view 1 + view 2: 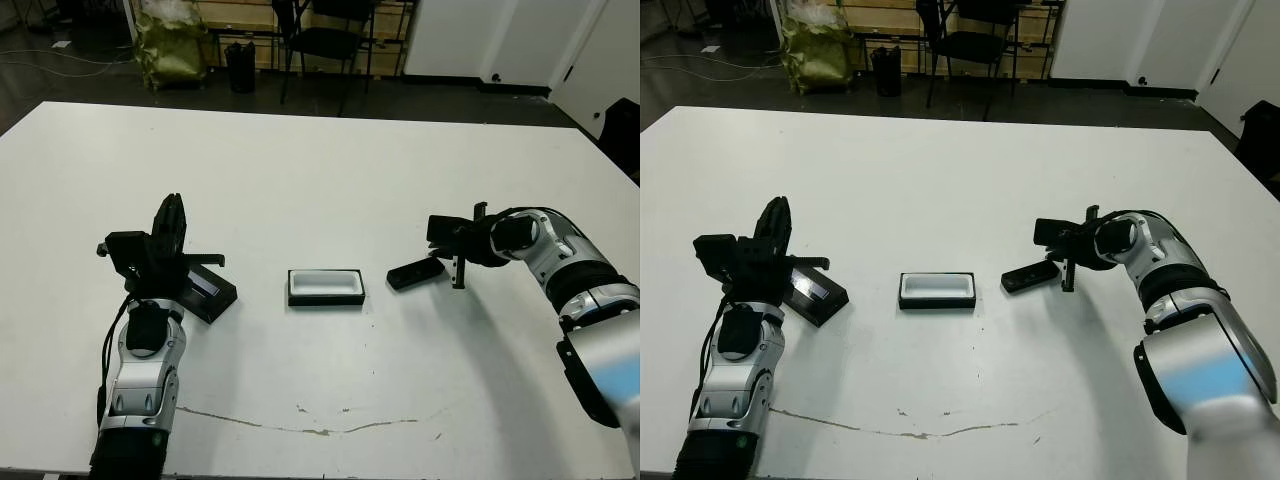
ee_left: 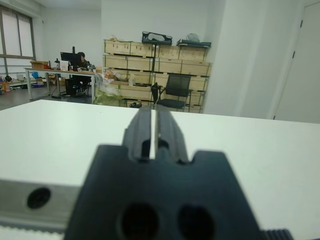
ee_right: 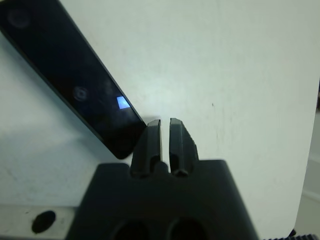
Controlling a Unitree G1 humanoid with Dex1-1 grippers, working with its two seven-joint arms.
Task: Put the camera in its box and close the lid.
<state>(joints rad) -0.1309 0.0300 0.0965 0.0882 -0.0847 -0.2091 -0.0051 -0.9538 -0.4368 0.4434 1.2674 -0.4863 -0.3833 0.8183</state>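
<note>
The left gripper [image 1: 172, 215] points up with its fingers pressed together, holding nothing. Just beside it lies the lid [image 1: 207, 289], waiting to go on last. The box [image 1: 326, 286] sits open in the middle, ready. The camera [image 1: 415, 272] lies near it. The right gripper [image 1: 459, 275] points down beside the camera's end, fingers almost together, likely to grab it

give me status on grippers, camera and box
Both grippers shut, empty: left raised by lid, right beside camera. Camera on table, outside open box. Nothing between them.
</note>
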